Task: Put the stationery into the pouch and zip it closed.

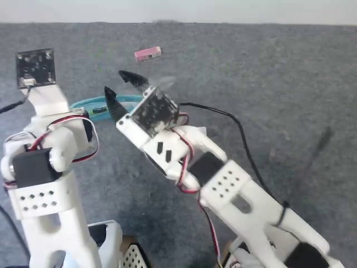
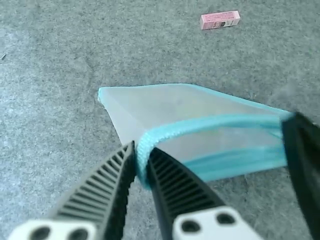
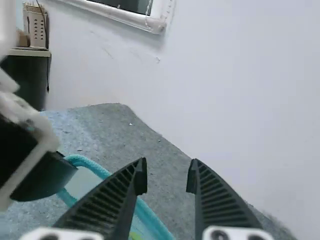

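Stationery packing, left to right: my left tool (image 2: pixel 140 150) is clamped on the teal zipper rim of the translucent pouch (image 2: pixel 190 115), which is held up off the grey carpet (image 1: pixel 279 84). My right tool (image 1: pixel 114 84) hangs at the pouch's other end, jaws parted and empty. Farther right and well apart, a pink eraser (image 1: pixel 148 53) lies outside the pouch. Grasping the pouch's free end with the right tool looks like the step in hand. I judge the right tool should close on the pouch's rim at its free end, with the left pinch firm so the rim neither slips nor sags.
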`<control>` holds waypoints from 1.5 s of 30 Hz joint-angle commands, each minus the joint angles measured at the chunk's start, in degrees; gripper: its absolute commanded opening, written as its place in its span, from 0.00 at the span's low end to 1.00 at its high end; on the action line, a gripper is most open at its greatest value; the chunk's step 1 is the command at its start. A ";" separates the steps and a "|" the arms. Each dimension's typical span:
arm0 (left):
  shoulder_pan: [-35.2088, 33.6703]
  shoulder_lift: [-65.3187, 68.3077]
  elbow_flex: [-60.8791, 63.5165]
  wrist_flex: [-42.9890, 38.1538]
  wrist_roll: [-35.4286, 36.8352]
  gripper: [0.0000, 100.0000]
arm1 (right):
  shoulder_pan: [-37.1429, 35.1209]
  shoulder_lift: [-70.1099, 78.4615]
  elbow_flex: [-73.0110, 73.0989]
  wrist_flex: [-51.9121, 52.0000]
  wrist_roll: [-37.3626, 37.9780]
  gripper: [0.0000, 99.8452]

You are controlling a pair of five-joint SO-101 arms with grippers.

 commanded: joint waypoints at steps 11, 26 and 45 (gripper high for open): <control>-0.53 -2.20 -1.80 -2.02 0.00 0.01 | 16.13 -10.51 -3.34 41.80 14.24 0.13; -0.62 -2.55 -1.71 -1.14 -0.35 0.01 | 17.45 33.54 -13.19 40.22 50.64 0.26; -5.98 -2.55 -1.80 -2.20 -2.20 0.01 | 20.79 51.82 -29.10 46.37 52.57 0.24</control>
